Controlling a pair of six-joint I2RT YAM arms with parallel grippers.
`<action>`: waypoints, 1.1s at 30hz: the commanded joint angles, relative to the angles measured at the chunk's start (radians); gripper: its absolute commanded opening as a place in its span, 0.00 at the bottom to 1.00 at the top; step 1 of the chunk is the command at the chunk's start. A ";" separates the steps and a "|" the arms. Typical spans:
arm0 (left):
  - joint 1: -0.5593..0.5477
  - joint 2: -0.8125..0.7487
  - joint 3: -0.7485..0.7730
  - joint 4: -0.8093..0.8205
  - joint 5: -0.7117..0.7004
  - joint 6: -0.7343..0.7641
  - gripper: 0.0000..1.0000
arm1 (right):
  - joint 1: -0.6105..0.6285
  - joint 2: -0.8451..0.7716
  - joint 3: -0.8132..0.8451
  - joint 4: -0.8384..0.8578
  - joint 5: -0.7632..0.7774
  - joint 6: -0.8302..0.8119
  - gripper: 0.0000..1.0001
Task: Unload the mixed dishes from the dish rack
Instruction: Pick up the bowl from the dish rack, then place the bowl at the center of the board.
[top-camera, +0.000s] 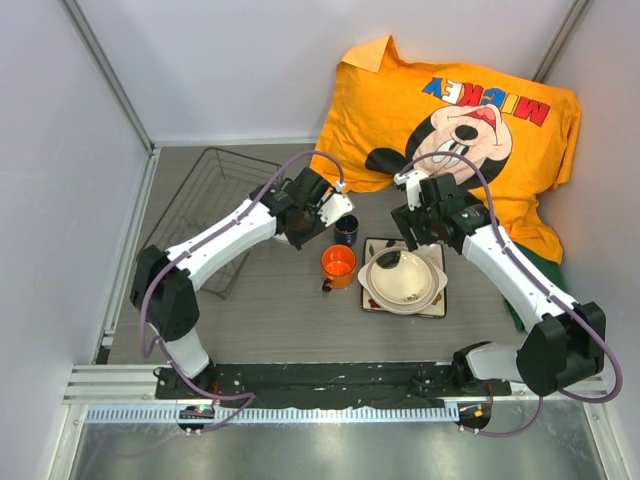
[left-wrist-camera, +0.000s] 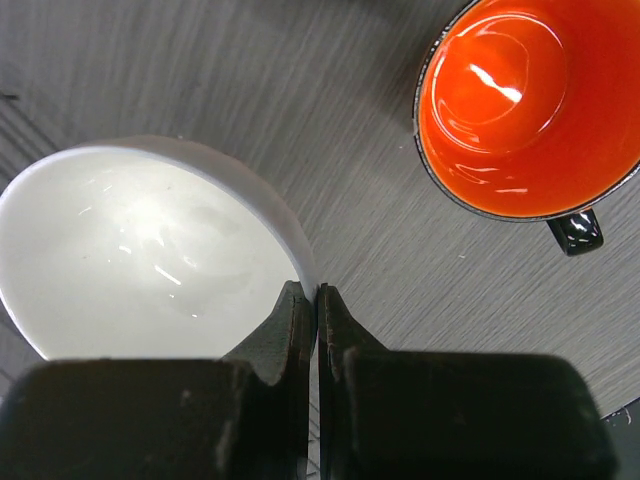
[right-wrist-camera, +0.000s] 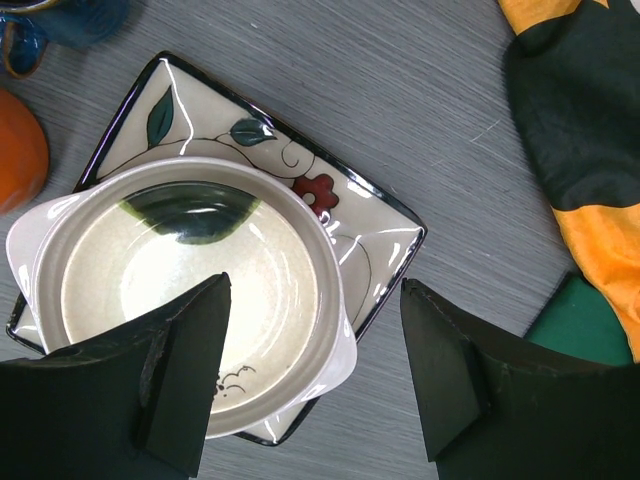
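Observation:
My left gripper (top-camera: 333, 210) (left-wrist-camera: 312, 292) is shut on the rim of the small white bowl (top-camera: 342, 206) (left-wrist-camera: 140, 250) and holds it above the table, just left of the dark-blue cup (top-camera: 346, 230). The orange mug (top-camera: 338, 265) (left-wrist-camera: 530, 100) stands upright on the table below. The large cream bowl (top-camera: 402, 280) (right-wrist-camera: 190, 290) sits on the square flowered plate (top-camera: 437, 305) (right-wrist-camera: 380, 220). My right gripper (top-camera: 412, 235) (right-wrist-camera: 315, 283) is open and empty above the bowl's back rim. The wire dish rack (top-camera: 215, 200) stands at the back left with no dishes showing in it.
An orange Mickey shirt (top-camera: 460, 130) (right-wrist-camera: 590, 100) lies at the back right, with a green cloth (right-wrist-camera: 585, 320) at its edge. The blue cup (right-wrist-camera: 60, 25) and the orange mug (right-wrist-camera: 20, 150) show at the left of the right wrist view. Cage walls enclose the table.

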 joint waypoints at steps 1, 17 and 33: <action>-0.002 0.011 -0.010 0.091 0.032 0.025 0.00 | -0.004 -0.029 -0.001 0.019 -0.002 0.018 0.73; -0.002 0.102 -0.063 0.197 0.098 0.034 0.00 | -0.005 -0.024 -0.006 0.011 -0.022 0.011 0.73; -0.003 0.165 -0.063 0.209 0.100 0.028 0.01 | -0.005 -0.021 -0.018 0.007 -0.032 0.010 0.73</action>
